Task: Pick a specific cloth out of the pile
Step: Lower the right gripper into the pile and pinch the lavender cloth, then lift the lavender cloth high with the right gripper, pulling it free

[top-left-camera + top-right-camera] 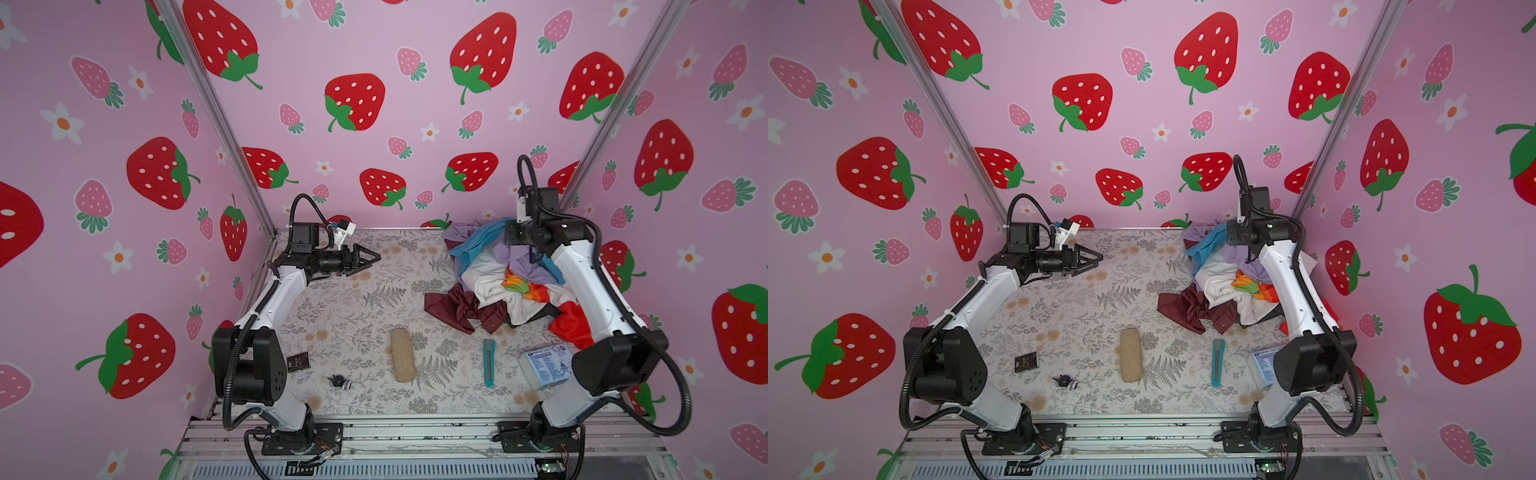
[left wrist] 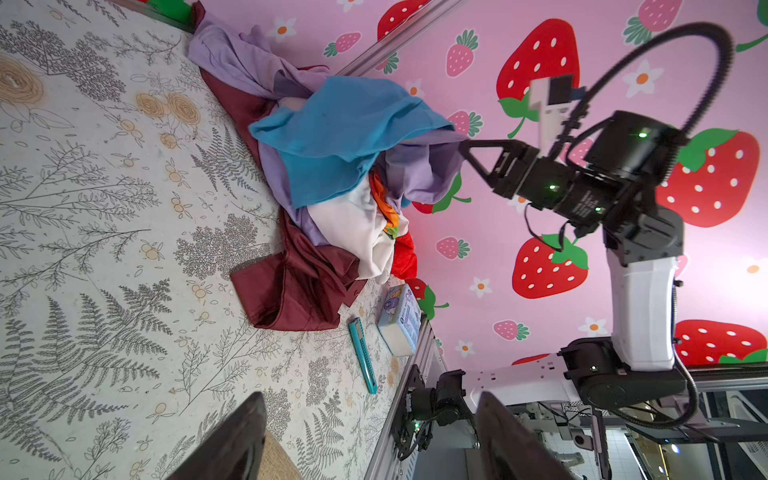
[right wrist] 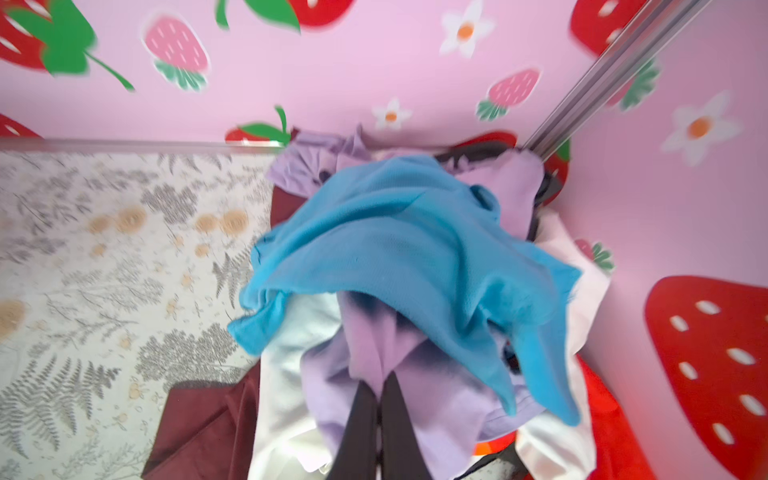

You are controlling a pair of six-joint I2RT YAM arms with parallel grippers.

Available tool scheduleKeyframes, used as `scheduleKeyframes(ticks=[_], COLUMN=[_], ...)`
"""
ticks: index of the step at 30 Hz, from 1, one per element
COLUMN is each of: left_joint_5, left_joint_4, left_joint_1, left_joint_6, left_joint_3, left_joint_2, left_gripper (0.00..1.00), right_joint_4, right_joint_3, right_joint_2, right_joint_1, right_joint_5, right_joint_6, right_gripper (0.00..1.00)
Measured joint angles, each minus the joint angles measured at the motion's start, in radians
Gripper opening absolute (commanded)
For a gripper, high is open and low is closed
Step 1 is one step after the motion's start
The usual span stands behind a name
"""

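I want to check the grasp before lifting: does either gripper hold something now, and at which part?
The right gripper is shut on the lavender cloth, pinching a bunched fold under the blue garment's edge. The left gripper holds nothing.

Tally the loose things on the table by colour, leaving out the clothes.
Dark: 2 (packet, small piece)
Beige: 1 (pad)
Teal: 1 (cutter)
White and blue: 1 (pack)
Total: 5
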Motion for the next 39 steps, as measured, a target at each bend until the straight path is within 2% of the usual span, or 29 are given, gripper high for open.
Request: scheduleKeyframes(ticks=[8, 16, 18, 22, 26, 30, 33, 39], left_joint_5=[0.0, 0.001, 0.001, 0.001, 0.002, 0.004, 0.008, 0.009], left_joint_4=[-0.015, -0.019, -0.019, -0.019, -0.019, -0.019, -0.019, -0.027], left_joint_1=[-0.001, -0.008, -0.011, -0.019, -0.023, -0.024, -0.024, -0.024], left_joint_6=[0.002, 0.002, 0.002, 0.002, 0.002, 0.002, 0.003, 0.012], left_joint_3=[0.01, 0.027, 0.032, 0.034, 0.034, 0.034, 0.034, 0.034], left_joint_2=[0.037, 0.046, 0.048, 0.048, 0.048, 0.048, 0.048, 0.048], left_gripper=[0.8, 0.8, 0.8, 0.8, 0.8, 0.8, 0.8, 0.8], right_joint_4=[-0.039, -0.048, -0.068, -0.182, -0.256, -0.246, -0.244, -0.265], right_joint_3=[0.148, 0.182, 0.188, 0.276, 0.287, 0.238, 0.171, 0.164], right_joint_2=[-0.09, -0.142, -0.128, 0.0, 0.094, 0.063, 0.03, 0.112], right_joint_1=[0.002, -0.002, -0.013, -0.051, -0.076, -0.091, -0.114, -0.168], right_joint_5=[0.01, 0.01, 0.017, 0.013, -0.096, -0.251, -0.27, -0.286], right_joint_6=[-0.019, -0.049, -0.052, -0.046, -0.043, -0.045, -0.043, -0.011], right_gripper=[0.0, 0.0, 0.0, 0.0, 0.0, 0.0, 0.0, 0.0])
